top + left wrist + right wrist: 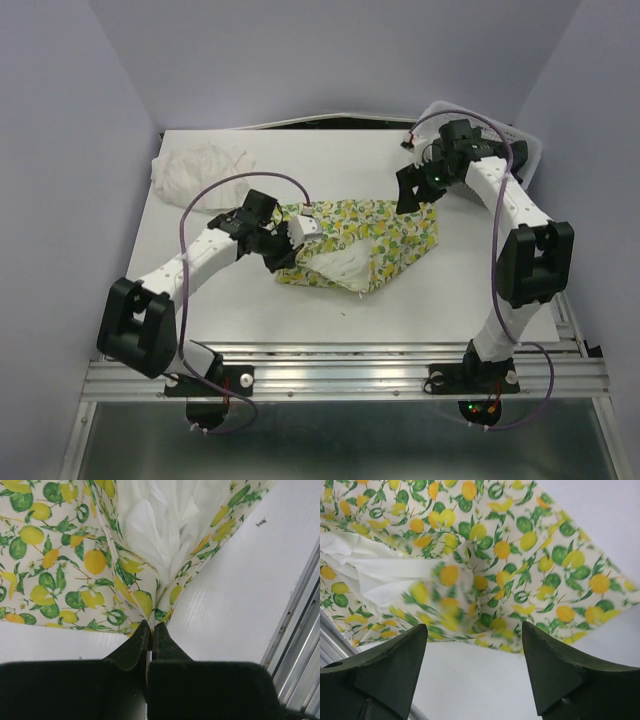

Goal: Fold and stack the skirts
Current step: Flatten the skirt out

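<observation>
The lemon-print skirt (375, 232) lies crumpled in the middle of the table, its white lining (338, 262) showing at the near side. My left gripper (290, 255) sits at the skirt's left edge. In the left wrist view that gripper (151, 627) is shut, with the hem of the lemon-print skirt (60, 565) pinched between its tips. My right gripper (412, 195) hovers at the skirt's far right corner. In the right wrist view it (474, 630) stands open and empty, the printed cloth (520, 555) lying just past its fingertips. A plain white skirt (200, 168) lies bunched at the back left.
A white mesh basket (528, 148) stands at the back right behind the right arm. A metal rail (340, 368) runs along the table's near edge and also shows as the rail (300, 645) in the left wrist view. Pale walls close in both sides.
</observation>
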You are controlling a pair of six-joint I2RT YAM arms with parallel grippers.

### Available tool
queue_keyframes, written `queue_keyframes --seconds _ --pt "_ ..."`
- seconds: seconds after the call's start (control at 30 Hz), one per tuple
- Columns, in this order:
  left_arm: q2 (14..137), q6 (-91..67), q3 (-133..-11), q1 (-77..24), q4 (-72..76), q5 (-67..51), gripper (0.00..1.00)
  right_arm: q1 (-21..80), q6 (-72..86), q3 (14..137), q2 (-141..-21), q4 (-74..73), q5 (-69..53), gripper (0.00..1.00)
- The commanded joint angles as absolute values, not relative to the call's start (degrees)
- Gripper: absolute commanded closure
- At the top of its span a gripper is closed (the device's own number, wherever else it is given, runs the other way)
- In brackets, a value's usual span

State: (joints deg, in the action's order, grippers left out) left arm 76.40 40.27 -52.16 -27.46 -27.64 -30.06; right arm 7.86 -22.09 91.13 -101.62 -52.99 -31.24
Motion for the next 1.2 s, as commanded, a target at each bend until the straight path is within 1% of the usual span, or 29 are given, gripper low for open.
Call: queue_keyframes --seconds 0.0,0.1,0.17,0.27,0.3,0.4,0.43,0.53,0.57,0.6,0.63,0.7,0.8,0.9,0.97,1.0,1.13,1.17 --pt "85.7 35.5 -62.6 -21.2 -29.1 -37.3 1.00 7.5 -25.4 103.7 -104.5 -56.0 -33.3 0.11" --pt "93.7 37.0 -70.5 -16.8 -32.2 -38.6 1.00 6.9 -28.4 107.0 -104.9 -57.8 -32.3 0.09" --pt "98.6 39.1 -72.8 -15.3 -33.9 -38.7 1.00 6.9 -30.4 106.5 -104.5 -59.0 -32.1 0.09" --pt "102.6 42.8 -76.2 -13.8 -36.0 -38.4 1.00 6.4 -35.1 102.1 -103.4 -59.4 -32.9 0.10" --pt "103.1 43.3 -76.7 -13.8 -36.0 -37.9 1.00 6.4 -37.3 99.3 -103.2 -59.3 -34.2 0.13" --pt "104.1 44.9 -77.6 -13.8 -36.0 -37.1 1.00 6.4 -38.2 96.4 -103.4 -57.7 -37.3 0.19" --pt "104.2 44.8 -77.7 -13.8 -35.9 -37.2 1.00 6.4 -38.1 96.8 -104.2 -57.4 -38.1 0.20" --pt "104.6 45.0 -77.3 -13.9 -35.9 -37.4 1.00 6.4 -36.7 101.1 -110.3 -60.1 -42.9 0.20" --pt "104.6 45.0 -77.2 -13.9 -35.7 -37.3 1.00 6.4 -35.9 104.7 -112.1 -62.0 -44.3 0.20" --pt "104.5 44.9 -77.0 -13.9 -35.4 -37.3 1.00 7.6 -35.3 106.4 -115.6 -63.0 -45.4 0.20" --pt "104.4 44.7 -76.6 -13.9 -35.2 -37.4 1.00 8.3 -33.9 109.0 -117.1 -63.8 -47.0 0.19" --pt "104.4 44.5 -76.5 -13.9 -35.2 -37.4 1.00 10.6 -32.2 110.1 -119.5 -63.6 -47.8 0.19" --pt "104.1 44.5 -76.3 -13.9 -34.9 -37.4 1.00 13.3 -31.8 109.8 -120.7 -62.1 -46.9 0.19" --pt "103.6 44.1 -75.8 -13.9 -34.5 -37.4 1.00 16.6 -31.5 107.9 -121.3 -59.7 -43.6 0.19" --pt "103.5 43.9 -75.8 -13.9 -34.2 -37.4 1.00 18.4 -31.3 107.1 -122.0 -58.0 -41.2 0.21" --pt "103.6 43.9 -75.8 -13.9 -34.3 -37.4 1.00 18.4 -31.2 107.0 -122.3 -57.9 -40.8 0.22" --pt "102.8 43.6 -75.3 -13.9 -33.6 -37.4 1.00 19.5 -30.6 107.7 -123.9 -56.7 -39.0 0.32" --pt "102.7 43.6 -75.2 -13.9 -33.5 -37.4 1.00 19.5 -30.2 107.7 -124.3 -56.3 -38.7 0.32"
